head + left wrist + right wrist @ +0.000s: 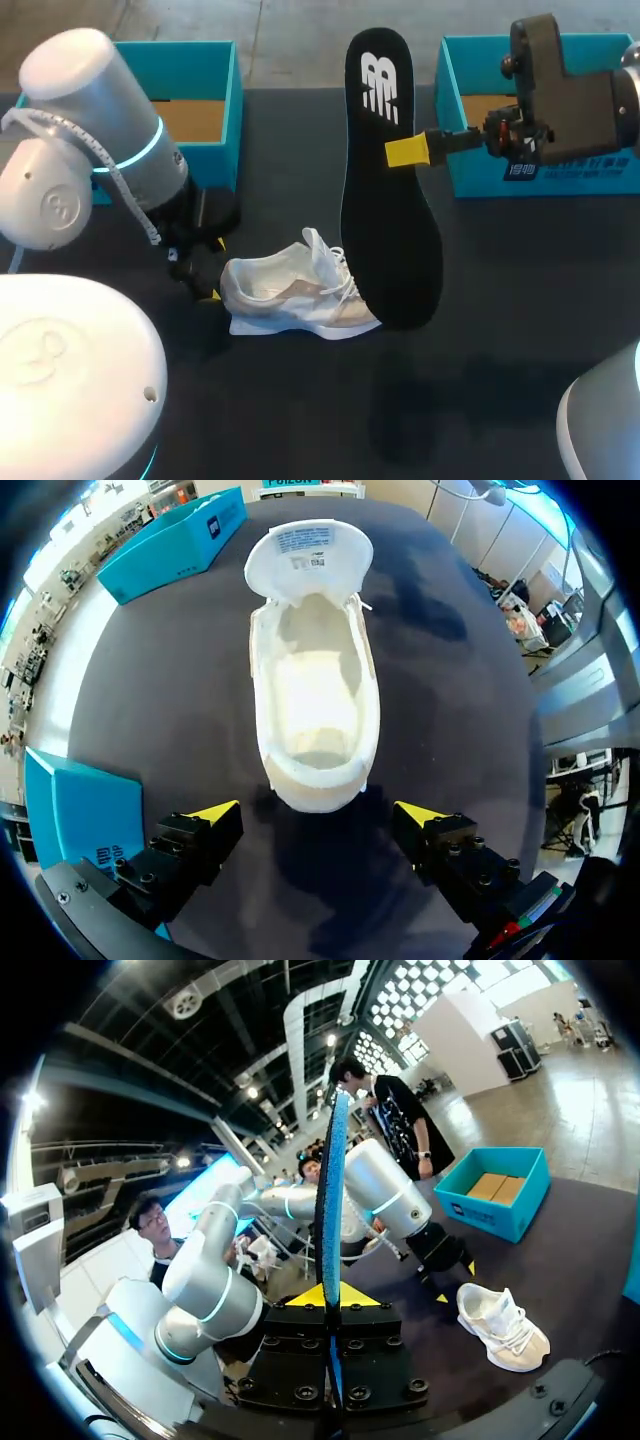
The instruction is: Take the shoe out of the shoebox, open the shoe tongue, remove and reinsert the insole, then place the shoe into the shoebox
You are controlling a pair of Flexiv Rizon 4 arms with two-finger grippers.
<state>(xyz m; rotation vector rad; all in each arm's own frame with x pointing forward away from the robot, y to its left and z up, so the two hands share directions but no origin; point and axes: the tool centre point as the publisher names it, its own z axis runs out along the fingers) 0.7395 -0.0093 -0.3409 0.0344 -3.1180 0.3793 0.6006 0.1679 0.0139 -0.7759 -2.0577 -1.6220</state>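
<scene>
Nearest, the left claw (318,813) stands wide open either side of the heel of the white shoe (315,680), its fingers clear of it. The shoe therefore lies unheld on the dark worktop (500,300), tongue folded forward, and pushing anything into it could simply skate it away. Above it, the right claw (408,151) is pinched tight on one edge of the black insole (385,230), held upright (a long lever on a small grip). The insole may swing, slip, or snag on the laces. Farther back, the teal shoebox (215,60) sits well apart.
</scene>
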